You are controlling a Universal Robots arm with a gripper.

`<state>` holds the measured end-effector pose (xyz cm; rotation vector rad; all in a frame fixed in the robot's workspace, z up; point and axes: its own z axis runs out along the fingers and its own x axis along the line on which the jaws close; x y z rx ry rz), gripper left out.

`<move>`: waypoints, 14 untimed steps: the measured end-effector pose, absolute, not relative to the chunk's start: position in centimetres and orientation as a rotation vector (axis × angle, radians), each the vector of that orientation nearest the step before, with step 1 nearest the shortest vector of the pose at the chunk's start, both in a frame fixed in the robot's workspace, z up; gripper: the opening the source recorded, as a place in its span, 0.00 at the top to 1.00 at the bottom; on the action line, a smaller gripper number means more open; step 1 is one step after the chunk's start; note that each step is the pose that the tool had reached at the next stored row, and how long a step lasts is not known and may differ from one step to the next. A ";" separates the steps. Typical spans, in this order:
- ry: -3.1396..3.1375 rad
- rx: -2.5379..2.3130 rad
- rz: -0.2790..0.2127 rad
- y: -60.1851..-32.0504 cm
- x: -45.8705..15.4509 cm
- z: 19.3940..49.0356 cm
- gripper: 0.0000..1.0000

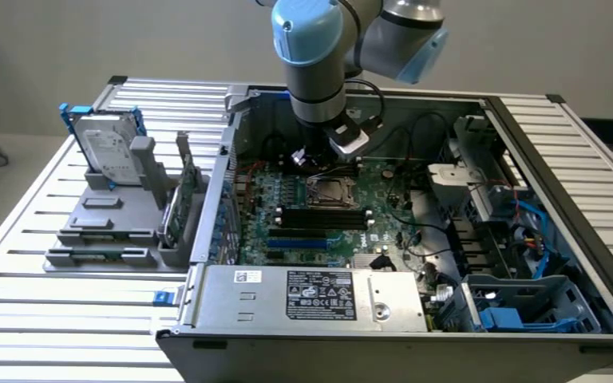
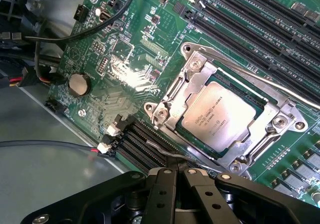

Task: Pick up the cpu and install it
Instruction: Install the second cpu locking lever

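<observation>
The cpu [image 2: 217, 116], a small square chip with a shiny silver-grey top, lies flat inside the metal-framed socket [image 2: 172, 92] on the green motherboard. The socket's load frame sits around it and a thin wire lever [image 2: 240, 69] runs along one side. My gripper [image 2: 176, 173] hovers just off the socket's edge, apart from the chip, its black fingers [image 2: 162, 189] shut together with nothing between them. In the exterior view the gripper [image 1: 312, 157] hangs inside the open computer case, just behind the socket [image 1: 329, 191].
Black memory slots [image 1: 312, 215] lie in front of the socket, and a silver power supply [image 1: 306, 295] fills the case's front. Cables and drive bays [image 1: 520, 231] crowd the exterior view's right. A hard drive [image 1: 109, 148] stands in a grey holder outside the case, on the exterior view's left.
</observation>
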<state>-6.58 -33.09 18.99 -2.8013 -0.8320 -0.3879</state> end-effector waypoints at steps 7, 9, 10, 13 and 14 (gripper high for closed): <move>-0.832 -2.801 -0.388 -33.1 -6.6 19.0 0.89; -0.832 -2.801 -0.388 -33.1 -6.6 19.0 0.89; -0.832 -2.801 -0.388 -33.1 -6.6 19.0 0.89; -0.832 -2.801 -0.388 -33.1 -6.6 19.0 0.89; -0.832 -2.801 -0.388 -33.1 -6.6 19.0 0.89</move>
